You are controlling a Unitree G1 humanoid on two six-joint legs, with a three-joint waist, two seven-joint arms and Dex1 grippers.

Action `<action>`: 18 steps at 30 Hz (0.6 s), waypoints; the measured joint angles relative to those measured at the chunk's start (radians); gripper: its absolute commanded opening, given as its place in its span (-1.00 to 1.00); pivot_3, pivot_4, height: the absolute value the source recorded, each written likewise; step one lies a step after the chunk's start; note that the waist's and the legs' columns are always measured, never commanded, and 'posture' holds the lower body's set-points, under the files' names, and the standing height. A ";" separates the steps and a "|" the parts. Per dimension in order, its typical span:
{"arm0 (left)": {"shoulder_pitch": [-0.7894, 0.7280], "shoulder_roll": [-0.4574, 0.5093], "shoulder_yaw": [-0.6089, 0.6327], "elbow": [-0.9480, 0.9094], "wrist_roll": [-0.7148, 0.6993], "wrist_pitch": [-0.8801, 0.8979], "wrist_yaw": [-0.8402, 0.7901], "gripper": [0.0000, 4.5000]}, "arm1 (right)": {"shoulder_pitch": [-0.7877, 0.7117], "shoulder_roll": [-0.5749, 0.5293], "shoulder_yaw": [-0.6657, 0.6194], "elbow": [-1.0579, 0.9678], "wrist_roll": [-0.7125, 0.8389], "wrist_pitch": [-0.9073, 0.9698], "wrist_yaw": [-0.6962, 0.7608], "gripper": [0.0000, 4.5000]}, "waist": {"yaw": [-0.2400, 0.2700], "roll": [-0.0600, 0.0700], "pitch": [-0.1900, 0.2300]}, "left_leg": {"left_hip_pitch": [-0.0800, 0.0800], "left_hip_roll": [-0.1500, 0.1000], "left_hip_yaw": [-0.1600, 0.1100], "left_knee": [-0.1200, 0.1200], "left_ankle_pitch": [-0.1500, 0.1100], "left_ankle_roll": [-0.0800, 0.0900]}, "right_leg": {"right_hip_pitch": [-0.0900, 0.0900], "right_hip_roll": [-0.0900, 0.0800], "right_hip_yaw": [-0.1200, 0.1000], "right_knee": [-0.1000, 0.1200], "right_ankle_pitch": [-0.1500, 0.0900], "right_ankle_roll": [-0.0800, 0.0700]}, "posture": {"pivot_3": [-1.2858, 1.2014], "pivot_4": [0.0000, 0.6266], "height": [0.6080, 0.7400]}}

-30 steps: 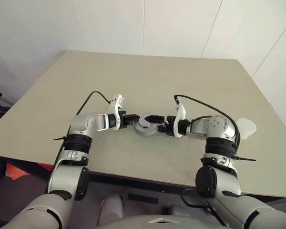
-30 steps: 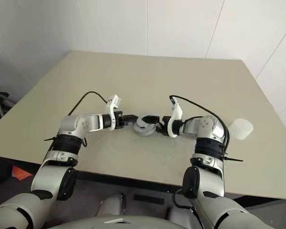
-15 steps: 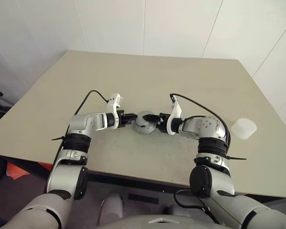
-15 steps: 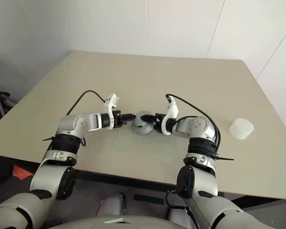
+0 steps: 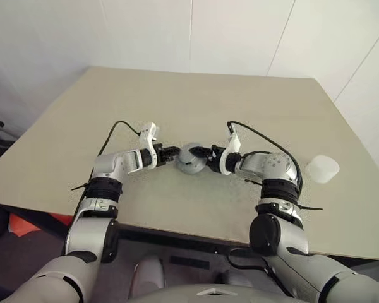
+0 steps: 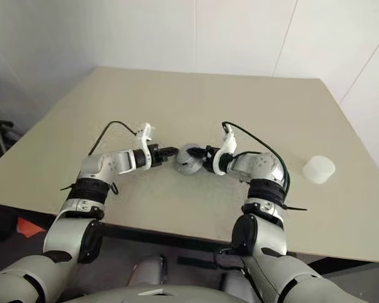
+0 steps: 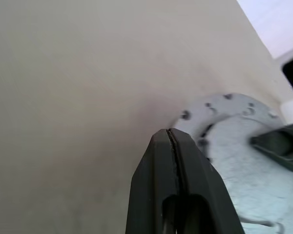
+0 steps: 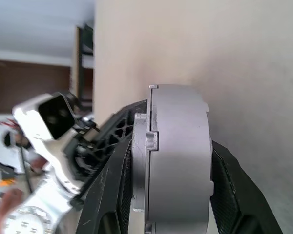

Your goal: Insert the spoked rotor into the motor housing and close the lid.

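The motor housing point(image 5: 190, 158), a short round silver-grey body, is held roughly flat, face up, just above the table, between my two hands. My right gripper point(image 8: 172, 151) is shut on it, one black finger on each flat side point(image 8: 178, 112). My left gripper point(image 7: 169, 132) is shut and empty, its tip right beside the housing's flat silver face point(image 7: 234, 146), which has small holes around its rim. From the head view, the left gripper point(image 5: 173, 151) points at the housing from the left. The spoked rotor is hidden. I cannot tell the lid apart from the housing.
A white translucent cylinder point(image 5: 322, 169) stands on the beige table point(image 5: 240, 101) to the right of my right arm. The table's front edge runs just below both elbows. White walls stand behind the table.
My right gripper has shut on the housing, which lay flat on the table, and holds it still roughly flat. Both hands have moved a little farther from me.
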 measured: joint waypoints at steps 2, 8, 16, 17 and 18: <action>-0.010 0.019 0.079 0.038 -0.029 -0.030 0.031 -1.00 | -0.050 0.000 -0.052 0.028 0.033 -0.058 -0.035 -0.07 | 0.001 0.000 0.000 | -0.004 0.001 0.000 0.000 0.001 -0.001 | -0.004 0.001 -0.001 0.000 0.003 0.003 | 0.03 -1.00 1.00; -0.037 0.081 0.267 0.076 -0.152 -0.022 0.072 -1.00 | -0.130 0.023 -0.112 0.081 0.143 -0.166 -0.106 -0.07 | 0.006 0.000 0.000 | -0.009 0.001 0.000 0.001 -0.003 0.006 | -0.008 0.002 -0.002 -0.002 0.003 0.004 | 0.03 -1.00 1.00; 0.026 0.067 0.260 -0.012 -0.207 0.068 0.063 -0.02 | -0.131 0.059 -0.067 0.079 0.227 -0.143 -0.151 -0.07 | 0.011 -0.002 0.002 | -0.016 0.001 -0.001 0.005 -0.003 0.007 | -0.013 0.002 -0.004 0.000 0.003 0.005 | 0.03 -1.00 1.00; 0.028 0.065 0.259 -0.017 -0.212 0.074 0.063 0.11 | -0.130 0.060 -0.059 0.075 0.231 -0.139 -0.153 -0.07 | 0.010 -0.002 0.002 | -0.016 0.002 -0.001 0.005 -0.003 0.006 | -0.013 0.002 -0.004 0.000 0.003 0.005 | 0.03 -1.00 1.00; 0.028 0.061 0.259 -0.024 -0.220 0.083 0.063 0.28 | -0.130 0.062 -0.051 0.062 0.241 -0.125 -0.157 -0.07 | 0.010 -0.002 0.002 | -0.016 0.002 -0.001 0.005 -0.002 0.005 | -0.013 0.002 -0.004 0.000 0.003 0.005 | 0.03 -1.00 1.00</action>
